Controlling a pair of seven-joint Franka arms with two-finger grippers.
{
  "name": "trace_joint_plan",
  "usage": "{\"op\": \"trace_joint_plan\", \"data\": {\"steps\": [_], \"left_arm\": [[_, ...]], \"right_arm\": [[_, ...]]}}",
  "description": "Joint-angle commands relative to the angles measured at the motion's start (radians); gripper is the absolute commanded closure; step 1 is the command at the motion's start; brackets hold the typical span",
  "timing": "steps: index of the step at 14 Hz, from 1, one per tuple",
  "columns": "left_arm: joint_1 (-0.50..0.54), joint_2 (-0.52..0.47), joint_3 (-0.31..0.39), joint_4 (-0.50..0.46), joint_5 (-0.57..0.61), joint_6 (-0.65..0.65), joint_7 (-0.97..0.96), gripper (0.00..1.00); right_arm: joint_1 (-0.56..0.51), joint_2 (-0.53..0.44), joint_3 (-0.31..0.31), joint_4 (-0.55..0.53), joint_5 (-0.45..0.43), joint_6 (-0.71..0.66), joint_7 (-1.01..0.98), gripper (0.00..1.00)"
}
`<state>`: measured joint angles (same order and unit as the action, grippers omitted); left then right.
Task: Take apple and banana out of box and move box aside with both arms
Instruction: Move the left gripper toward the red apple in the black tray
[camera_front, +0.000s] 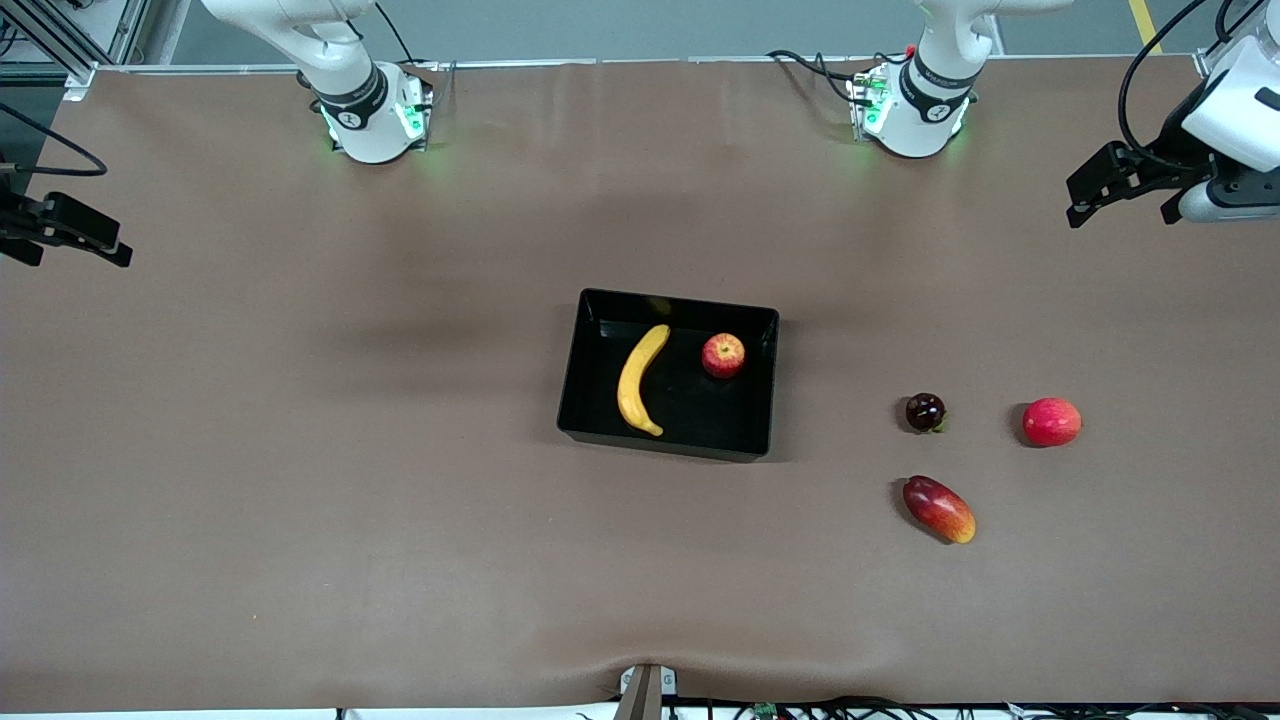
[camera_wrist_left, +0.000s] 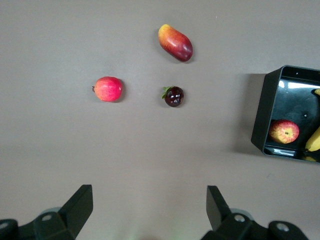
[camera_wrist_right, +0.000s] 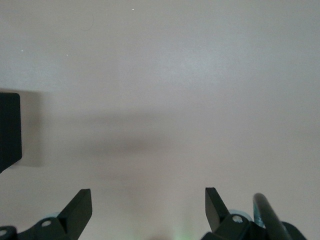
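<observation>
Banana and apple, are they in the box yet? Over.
Both tools open, empty, parked at table ends: left tool, right tool. Banana and apple in box. Nothing in the way.

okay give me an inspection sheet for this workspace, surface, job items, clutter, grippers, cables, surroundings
Surface: brown table, bare where unoccupied.
Job's things: banana and apple lie apart inside the black bin.
Clutter: mango, pinkish-red round fruit, dark round fruit, toward the left arm's end.
Grippers: left gripper open, empty, above bare table; right gripper open, empty, above bare table.
Cables: black leads by both bases.
Surroundings: metal frame at a corner.
</observation>
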<state>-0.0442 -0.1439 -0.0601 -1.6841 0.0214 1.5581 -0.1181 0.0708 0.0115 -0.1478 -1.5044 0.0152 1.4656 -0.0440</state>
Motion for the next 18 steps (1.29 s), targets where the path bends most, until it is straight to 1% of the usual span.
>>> {"op": "trace_joint_plan", "data": {"steps": [1, 5, 7, 8, 12, 15, 17, 18], "left_arm": [[0.004, 0.023, -0.003, 0.029, 0.0, -0.021, -0.005, 0.0], [0.03, 0.053, -0.003, 0.078, 0.005, -0.021, 0.011, 0.0], [0.027, 0.075, -0.003, 0.113, 0.05, -0.024, 0.011, 0.0], [0.023, 0.082, -0.006, 0.129, 0.08, -0.048, 0.011, 0.0], [0.02, 0.109, -0.056, 0.12, 0.081, -0.066, -0.008, 0.0], [0.015, 0.105, -0.067, 0.11, 0.051, -0.066, 0.001, 0.0], [0.009, 0.112, -0.079, 0.069, -0.018, -0.035, -0.02, 0.0], [0.001, 0.115, -0.095, 0.032, -0.032, 0.018, -0.035, 0.0]], "right_arm": [[-0.016, -0.005, 0.014, 0.004, -0.015, -0.001, -0.004, 0.0], [-0.028, -0.001, 0.013, 0.006, -0.018, 0.009, -0.007, 0.0], [-0.029, 0.004, 0.013, 0.006, -0.018, 0.009, -0.007, 0.0], [-0.028, 0.004, 0.013, 0.006, -0.017, 0.009, -0.007, 0.0], [-0.026, 0.004, 0.013, 0.009, -0.017, 0.009, -0.007, 0.0], [-0.019, 0.004, 0.013, 0.018, -0.017, 0.009, -0.007, 0.0], [-0.026, 0.004, 0.013, 0.018, -0.015, 0.007, -0.007, 0.0], [-0.031, 0.005, 0.013, 0.016, -0.017, 0.009, -0.007, 0.0]]}}
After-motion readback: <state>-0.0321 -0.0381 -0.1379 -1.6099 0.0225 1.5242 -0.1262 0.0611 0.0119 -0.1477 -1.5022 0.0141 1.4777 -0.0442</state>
